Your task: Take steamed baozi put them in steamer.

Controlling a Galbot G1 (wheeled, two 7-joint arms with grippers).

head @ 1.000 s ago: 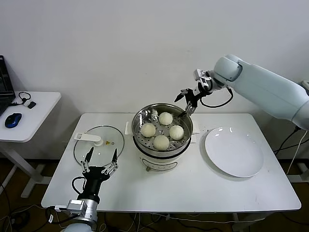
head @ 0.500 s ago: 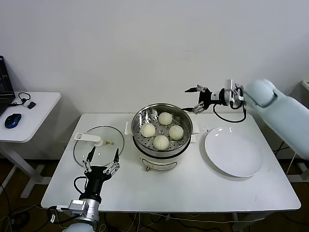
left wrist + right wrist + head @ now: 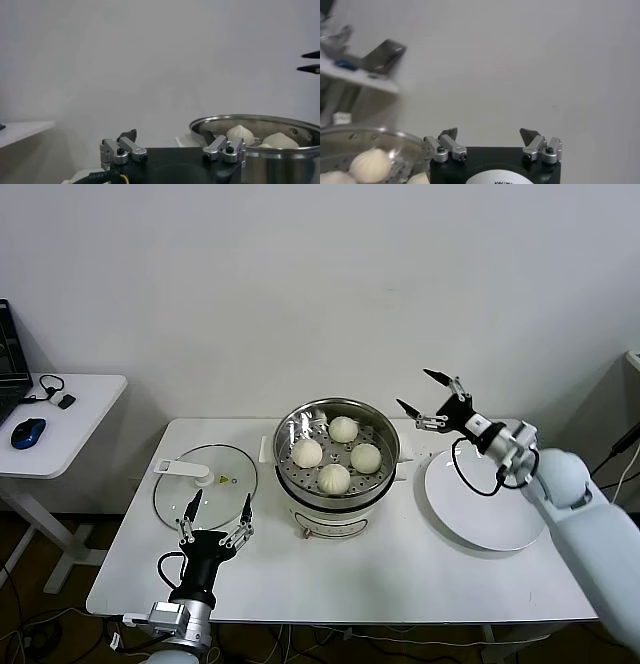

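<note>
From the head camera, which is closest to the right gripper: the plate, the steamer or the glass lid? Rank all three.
Measured from the right gripper, open in the air:
1. Plate, just below it on the right.
2. Steamer, mid-table; close to the plate's rank.
3. Glass lid, far left.

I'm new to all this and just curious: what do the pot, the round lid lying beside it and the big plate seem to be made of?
The steamer looks like polished steel: its rim mirrors the room, and its tray is perforated; the base looks like white plastic. The lid seems to be clear glass with a white handle, since the table shows through. The plate looks like glossy white ceramic, though it could be plastic.
</note>
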